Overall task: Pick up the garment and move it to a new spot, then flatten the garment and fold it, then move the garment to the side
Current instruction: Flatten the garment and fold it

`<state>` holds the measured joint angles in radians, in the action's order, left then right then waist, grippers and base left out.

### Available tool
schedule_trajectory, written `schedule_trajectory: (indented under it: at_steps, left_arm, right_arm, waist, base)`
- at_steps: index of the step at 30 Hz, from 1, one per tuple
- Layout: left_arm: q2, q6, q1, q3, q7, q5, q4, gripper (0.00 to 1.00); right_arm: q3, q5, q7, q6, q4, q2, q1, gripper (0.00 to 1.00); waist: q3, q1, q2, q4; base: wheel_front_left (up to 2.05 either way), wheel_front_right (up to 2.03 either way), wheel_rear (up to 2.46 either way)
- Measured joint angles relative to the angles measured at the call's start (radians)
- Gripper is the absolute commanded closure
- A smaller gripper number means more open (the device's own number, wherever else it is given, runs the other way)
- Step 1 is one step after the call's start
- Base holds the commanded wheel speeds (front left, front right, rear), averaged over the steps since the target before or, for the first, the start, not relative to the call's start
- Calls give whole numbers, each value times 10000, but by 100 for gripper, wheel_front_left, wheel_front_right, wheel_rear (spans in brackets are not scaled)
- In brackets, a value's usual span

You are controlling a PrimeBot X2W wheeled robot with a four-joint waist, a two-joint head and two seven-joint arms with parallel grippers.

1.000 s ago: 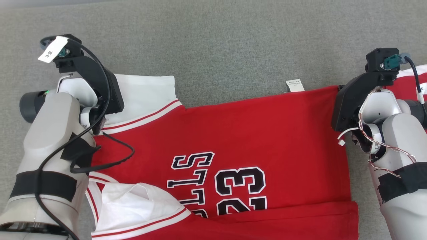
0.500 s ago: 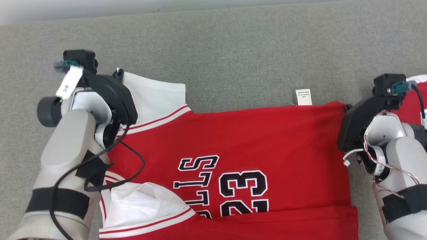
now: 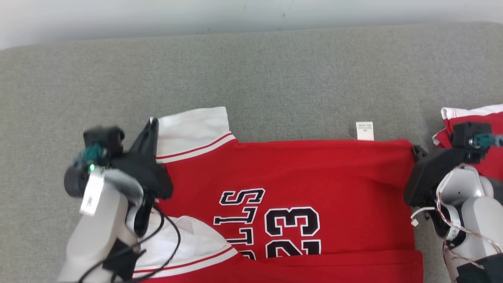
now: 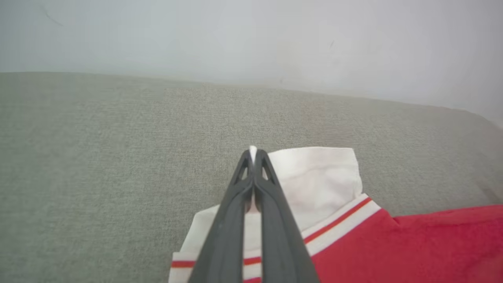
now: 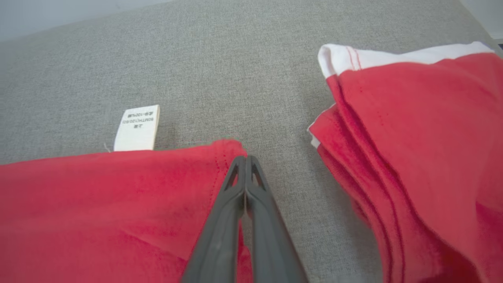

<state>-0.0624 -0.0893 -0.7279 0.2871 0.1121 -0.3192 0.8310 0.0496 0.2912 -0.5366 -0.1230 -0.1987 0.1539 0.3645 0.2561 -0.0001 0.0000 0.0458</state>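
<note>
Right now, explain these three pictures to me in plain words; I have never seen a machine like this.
This is a wheeled robot with two arms, each ending in a two-fingered gripper. The wide picture comes from its head, looking down. The other two come from cameras on its wrists, looking along the dark fingers. A red-and-white jersey lies on a grey cushion, its white label sticking out at the far edge. The left gripper is shut on a white sleeve; the right gripper is shut on the jersey's red corner. A second red garment lies in layers to the right.
</note>
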Motion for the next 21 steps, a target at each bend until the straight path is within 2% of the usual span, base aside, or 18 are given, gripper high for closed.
schedule_trajectory:
  at_steps: [7,21]
  left_arm:
    - [-102,-146,1874,-207,901,-372,-1062,100]
    - [-244,-182,4445,-483,991,-1047,-2784,100]
  right_arm:
    - [12,104,192,86,125,-98,-741,100]
    - [27,180,228,173,224,-130,-1847,100]
  waist:
    - [-408,0,0,104]
    - [-1088,0,-1,312]
  base:
    - [0,0,0]
    - [0,0,0]
